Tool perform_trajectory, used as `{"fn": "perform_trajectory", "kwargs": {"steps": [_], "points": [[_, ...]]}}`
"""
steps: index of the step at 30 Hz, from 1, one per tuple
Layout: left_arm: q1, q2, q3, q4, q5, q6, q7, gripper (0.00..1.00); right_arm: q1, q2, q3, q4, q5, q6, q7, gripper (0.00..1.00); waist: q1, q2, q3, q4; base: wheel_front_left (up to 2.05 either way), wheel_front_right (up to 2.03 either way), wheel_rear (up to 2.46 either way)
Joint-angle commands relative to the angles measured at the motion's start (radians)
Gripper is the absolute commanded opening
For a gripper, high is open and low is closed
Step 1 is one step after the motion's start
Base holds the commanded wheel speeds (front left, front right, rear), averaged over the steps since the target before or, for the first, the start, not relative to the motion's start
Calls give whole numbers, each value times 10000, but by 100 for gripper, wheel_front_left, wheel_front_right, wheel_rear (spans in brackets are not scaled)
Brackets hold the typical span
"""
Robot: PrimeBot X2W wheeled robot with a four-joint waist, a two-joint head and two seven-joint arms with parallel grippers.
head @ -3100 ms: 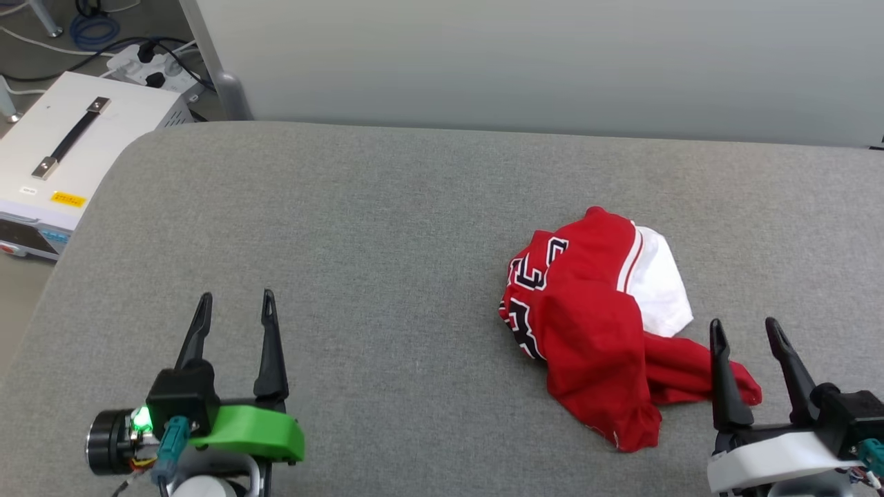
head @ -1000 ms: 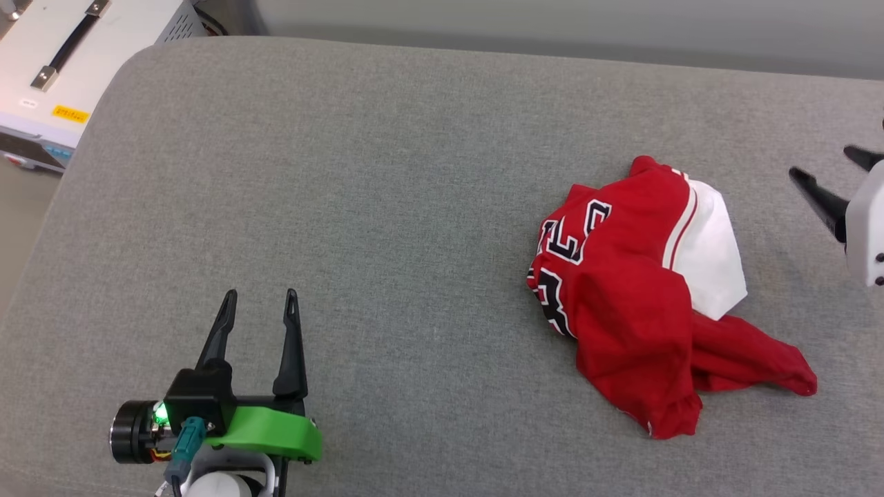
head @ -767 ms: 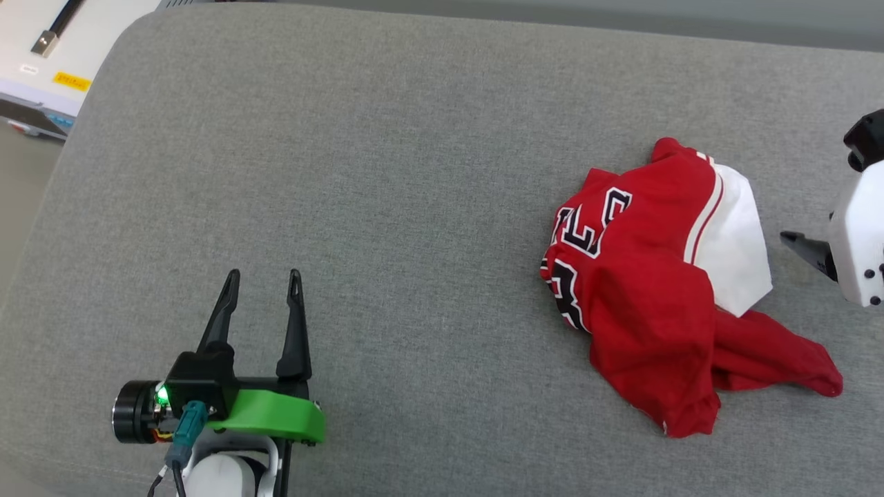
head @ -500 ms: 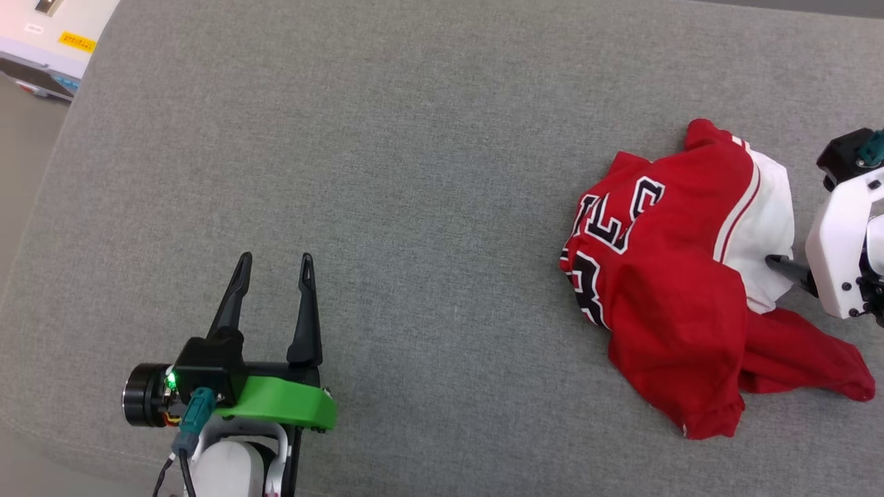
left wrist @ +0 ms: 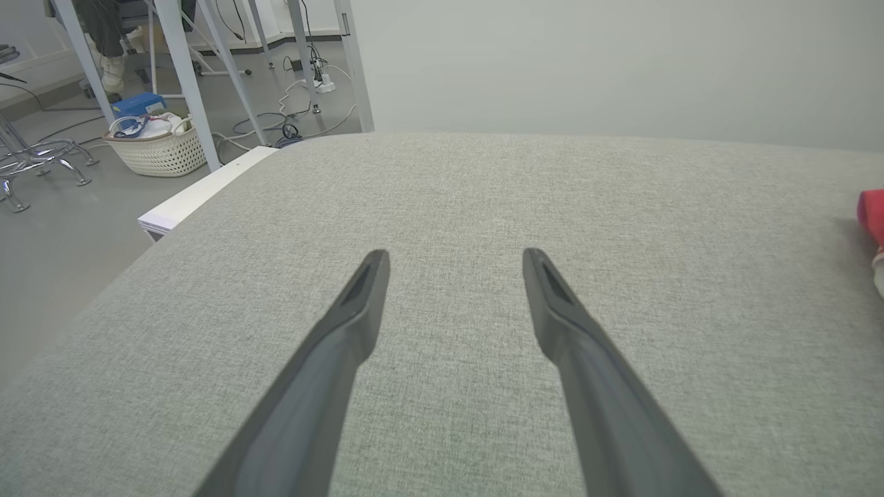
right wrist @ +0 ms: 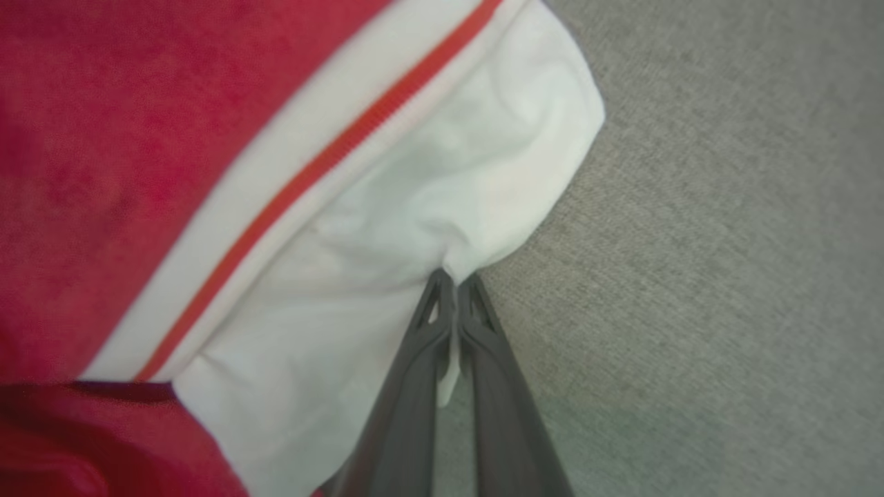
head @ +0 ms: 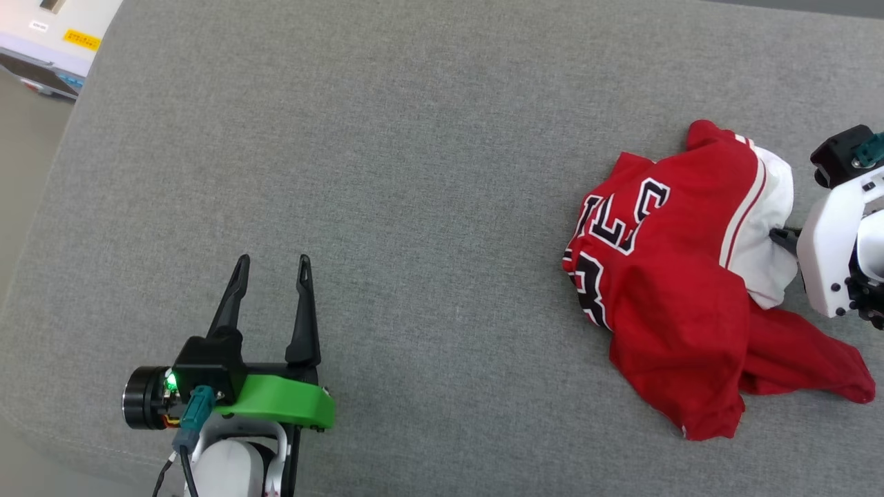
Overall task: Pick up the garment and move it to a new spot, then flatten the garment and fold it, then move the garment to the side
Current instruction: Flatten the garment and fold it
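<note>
Against the garment, right end effector pinching sleeve, left end effector (higher) parted

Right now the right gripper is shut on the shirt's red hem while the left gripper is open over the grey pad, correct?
Not the red hem. The right wrist view shows the right gripper shut on the edge of the white sleeve of the shirt. The left gripper is indeed open over the grey pad.
</note>
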Motion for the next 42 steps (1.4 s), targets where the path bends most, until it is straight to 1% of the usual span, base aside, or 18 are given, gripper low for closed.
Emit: {"fn": "perform_trajectory", "kwargs": {"steps": [1, 5, 10, 14, 17, 23, 29, 32, 35, 36, 37, 42], "points": [[-10, -38, 60, 19, 49, 17, -57, 100, -21, 80, -23, 91, 86, 0, -340, 0, -1, 0, -355, -230, 0, 0, 0], [224, -39, 140, 54, 113, 27, -57, 100, -6, -292, -440, -115, 121, 0, -994, 0, -1, 0, -784, -432, 0, 0, 0], [547, -39, 238, 73, 154, 25, -57, 100, 458, -831, -1212, -96, 351, 0, -1403, 0, -1, 0, -1192, -693, 0, 0, 0], [754, -39, 313, 83, 192, 11, -57, 100, 1237, -1313, -1935, 223, 366, 0, -1565, 0, -1, 0, -1453, -860, 0, 0, 0], [887, -39, 365, 95, 216, 3, -57, 100, 2104, -1442, -2541, 546, 395, 0, -1605, 0, -1, 0, -1621, -978, 0, 0, 0], [1005, -39, 351, 135, 231, -37, -57, 100, 4025, -1248, -3657, 1430, 650, 0, -1775, 0, -1, 0, -1793, -1079, 0, 0, 0], [1008, -39, 377, 172, 261, -84, -57, 100, 5673, -936, -4353, 2270, 926, 0, -1813, 0, -1, 0, -1853, -1077, 0, 0, 0], [1031, -39, 419, 196, 270, -95, -57, 100, 6213, -768, -4565, 2575, 936, 0, -1791, 0, -1, 0, -1882, -1092, 0, 0, 0], [1092, -39, 461, 216, 261, -99, -57, 100, 6433, -524, -4843, 2564, 915, 0, -2118, 0, -1, 0, -1959, -1131, 0, 0, 0], [1118, -39, 477, 224, 263, -100, -57, 100, 6439, -465, -4948, 2479, 840, 0, -2343, 53, -1, 0, -2002, -1151, 0, 0, 0], [1143, -39, 488, 229, 268, -102, -57, 100, 6423, -443, -5034, 2383, 721, 0, -2581, 100, -1, 0, -2047, -1166, 0, 0, 0], [1292, -39, 569, 212, 317, -126, -57, 100, 6196, -274, -5700, 1381, -169, 0, -4290, 100, -1, 0, -2286, -1263, 0, 0, 0]]}}
